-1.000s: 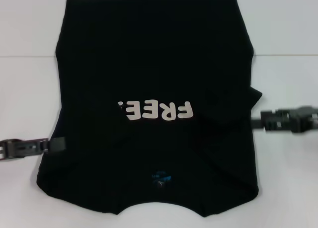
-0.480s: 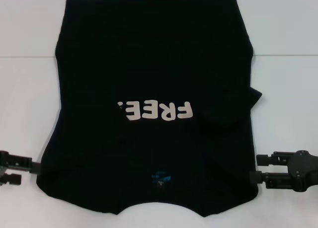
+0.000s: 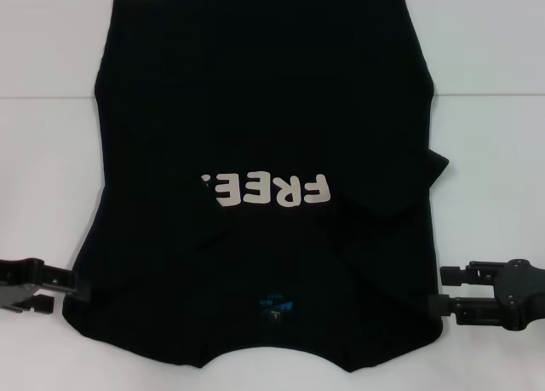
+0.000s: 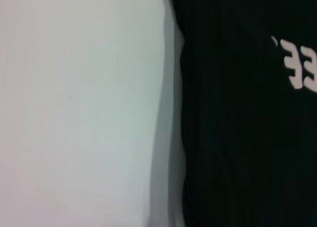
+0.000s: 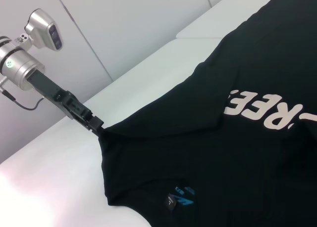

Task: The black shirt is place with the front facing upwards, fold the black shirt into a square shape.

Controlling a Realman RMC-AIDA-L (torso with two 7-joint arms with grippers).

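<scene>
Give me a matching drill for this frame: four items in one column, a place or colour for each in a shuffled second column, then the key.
Items:
1. black shirt
2. FREE lettering
3. left gripper
4. right gripper

Descriptions:
A. white, across the middle of the cloth
B. at the shirt's near edge on the robot's right
C. spread flat, covering most of the table
D. at the shirt's near edge on the robot's left

Pairs: 1-C, 2-A, 3-D, 4-B
</scene>
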